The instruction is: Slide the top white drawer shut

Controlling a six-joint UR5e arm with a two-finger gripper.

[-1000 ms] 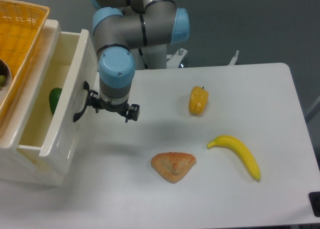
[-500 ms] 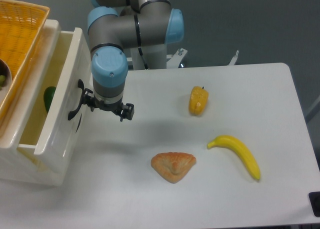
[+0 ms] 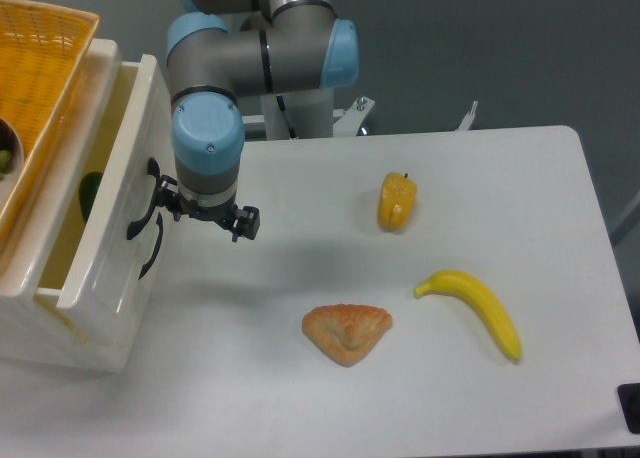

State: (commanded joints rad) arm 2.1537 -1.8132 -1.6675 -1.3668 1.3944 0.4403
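Since the earlier frames, both the gripper (image 3: 205, 210) and the top white drawer (image 3: 112, 213) have shifted leftward, and less of the drawer's inside shows. The drawer sits just left of the jaws, partly open, its front panel against the gripper's left side; one finger is by the drawer's black curved handle (image 3: 141, 198), though whether they touch is hard to tell. From this overhead angle the two fingers show well apart, so I can tell that the jaws are parted.

Two black handles are visible: the upper one and a second, lower handle (image 3: 152, 250) just below it. One green item (image 3: 88, 194) lies inside the drawer, mostly hidden by the panel. One yellow wicker basket (image 3: 38, 73) sits far left of the jaws, cut off by the frame edge.

Right of the jaws on the table (image 3: 500, 398) lie one yellow pepper (image 3: 397, 200), one banana (image 3: 475, 308) and one pastry (image 3: 346, 332).
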